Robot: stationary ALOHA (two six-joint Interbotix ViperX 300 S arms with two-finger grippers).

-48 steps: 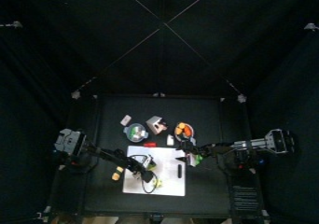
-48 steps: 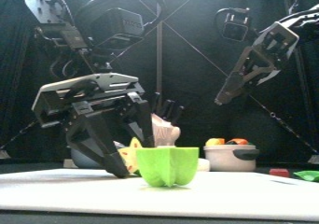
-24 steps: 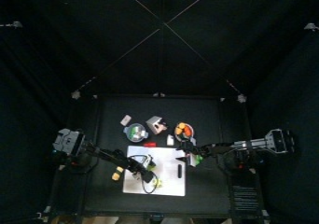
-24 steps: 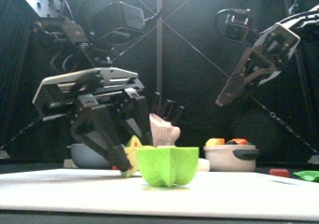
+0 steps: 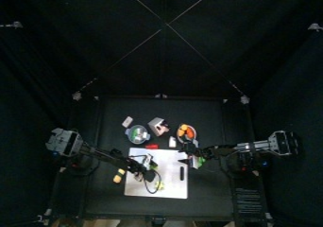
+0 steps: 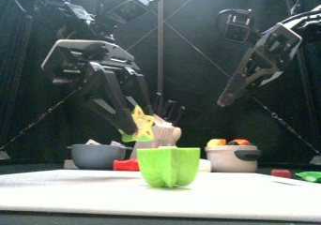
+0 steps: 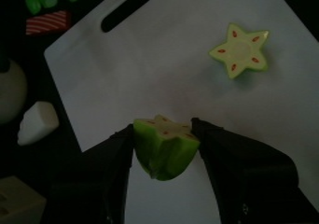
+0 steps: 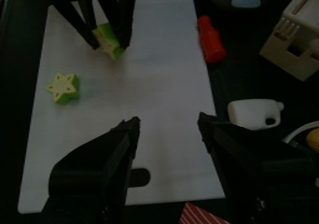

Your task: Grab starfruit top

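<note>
My left gripper [image 7: 166,162] is shut on a yellow-green starfruit piece [image 7: 166,147]. In the front view it [image 6: 141,127] holds the piece [image 6: 142,125] in the air, above and to the left of the green starfruit body [image 6: 170,166] that stands on the white cutting board [image 6: 75,193]. The star-shaped body also shows on the board in the left wrist view [image 7: 241,50] and the right wrist view [image 8: 62,87]. My right gripper [image 8: 169,139] is open and empty, raised above the board's right side [image 6: 232,90].
A grey bowl [image 6: 96,155] and a red item [image 6: 126,164] stand behind the board on the left. A bowl with oranges [image 6: 232,157] stands on the right. The right wrist view shows a red piece [image 8: 211,38] and a white object [image 8: 256,111] off the board.
My left gripper has risen from board level with the starfruit piece in its jaws, away from the green body. The right arm has not moved.
</note>
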